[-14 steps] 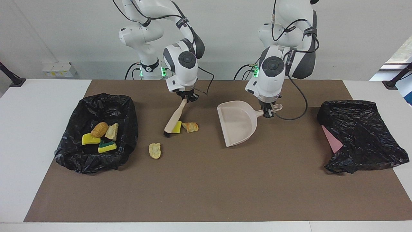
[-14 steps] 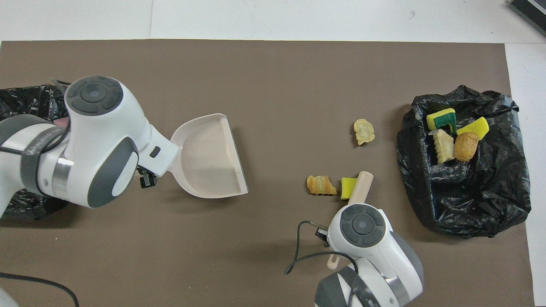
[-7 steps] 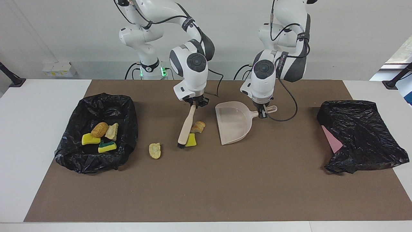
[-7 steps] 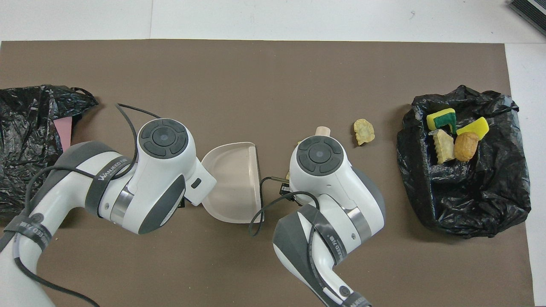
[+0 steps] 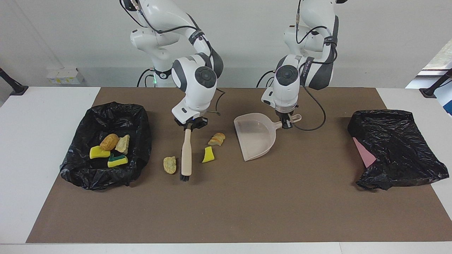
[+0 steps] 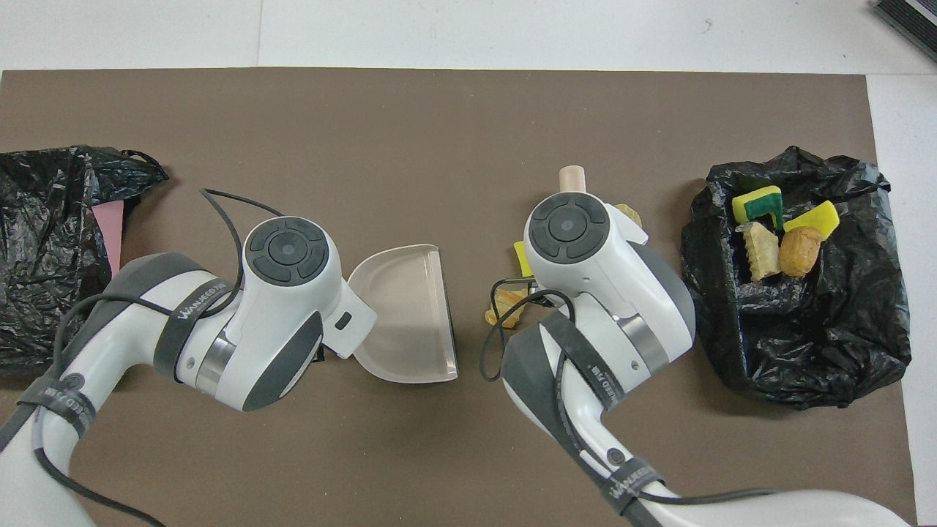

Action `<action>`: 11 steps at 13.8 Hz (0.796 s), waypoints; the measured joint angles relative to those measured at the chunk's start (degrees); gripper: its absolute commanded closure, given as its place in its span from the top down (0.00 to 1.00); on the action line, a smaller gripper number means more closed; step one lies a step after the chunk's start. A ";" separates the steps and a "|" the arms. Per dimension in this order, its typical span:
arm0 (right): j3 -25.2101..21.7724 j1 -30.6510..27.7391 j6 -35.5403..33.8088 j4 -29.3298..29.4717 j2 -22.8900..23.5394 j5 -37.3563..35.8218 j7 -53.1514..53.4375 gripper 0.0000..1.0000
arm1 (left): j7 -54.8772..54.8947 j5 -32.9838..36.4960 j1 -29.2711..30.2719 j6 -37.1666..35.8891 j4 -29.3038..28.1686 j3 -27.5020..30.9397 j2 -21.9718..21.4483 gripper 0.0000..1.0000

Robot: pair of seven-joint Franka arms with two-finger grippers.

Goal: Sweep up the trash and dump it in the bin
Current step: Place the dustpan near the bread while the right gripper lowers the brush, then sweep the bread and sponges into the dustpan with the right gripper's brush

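My right gripper [image 5: 191, 124] is shut on the handle of the beige brush [image 5: 186, 153]. The brush's bristles point down at the mat between a tan chunk [image 5: 170, 164] and a yellow sponge piece [image 5: 208, 154]. An orange-tan chunk [image 5: 216, 139] lies nearer to the robots, beside the beige dustpan [image 5: 256, 137]. My left gripper [image 5: 286, 124] is shut on the dustpan's handle, and the pan's mouth faces this trash. The black-lined bin [image 5: 106, 180] at the right arm's end holds several scraps [image 5: 109, 141]. In the overhead view the arms hide both grippers; the brush tip [image 6: 572, 178] and the dustpan [image 6: 402, 315] show.
A second crumpled black bag [image 5: 395, 148] with a pink sheet [image 5: 363, 152] in it lies at the left arm's end. A brown mat [image 5: 226, 211] covers the table's middle. Cables hang from both wrists.
The brush first pushed the yellow piece and the orange-tan chunk toward the dustpan. It then swung back toward the right arm's end, next to the tan chunk. The dustpan shifted toward the trash.
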 measured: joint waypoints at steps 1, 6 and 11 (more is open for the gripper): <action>-0.05 -1.65 -0.34 0.32 0.43 -2.87 -1.85 0.00 | -1.99 0.25 -0.41 0.00 0.00 -0.07 -0.02 0.00; -0.20 -7.30 -2.12 4.08 3.02 -6.49 -10.57 0.00 | -6.98 6.20 -4.37 0.92 -1.47 -0.07 -1.54 0.00; 0.52 -6.64 -2.11 -0.26 3.03 -0.49 -10.67 0.00 | -10.05 6.77 -4.86 6.09 -7.22 0.14 -4.39 0.00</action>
